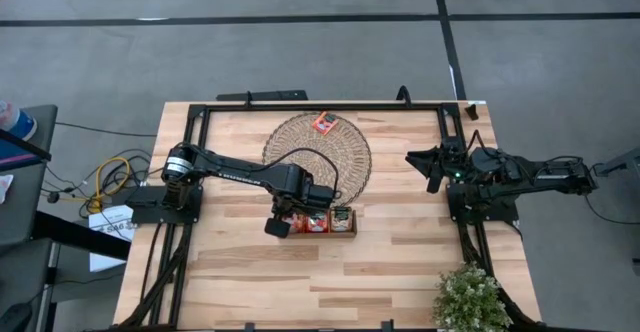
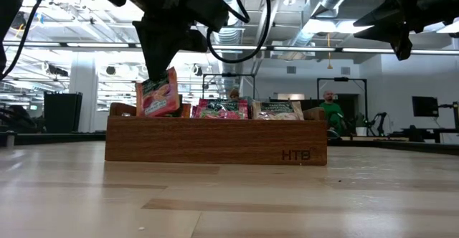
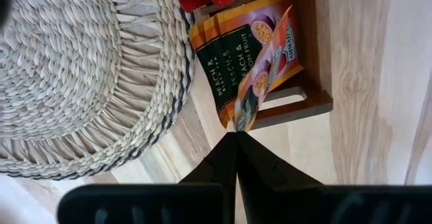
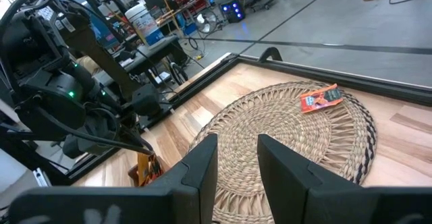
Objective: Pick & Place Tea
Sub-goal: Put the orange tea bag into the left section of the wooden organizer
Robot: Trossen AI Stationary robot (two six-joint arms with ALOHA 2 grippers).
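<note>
High view: left gripper (image 1: 278, 226) over the left end of the small brown wooden tray (image 1: 345, 232); low and left wrist views: fingers pinched on an orange peach tea sachet (image 2: 158, 94) above that tray's end compartment; right wrist view: right gripper (image 4: 236, 160) part-open, holding nothing.

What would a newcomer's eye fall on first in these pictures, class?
First, the left gripper over the left end of the wooden tray at mid-table, shut on an orange tea sachet that stands above that end compartment. Next, the round woven mat behind the tray, with a single red sachet lying near its far edge. The right gripper waits open at the table's right side.
</note>
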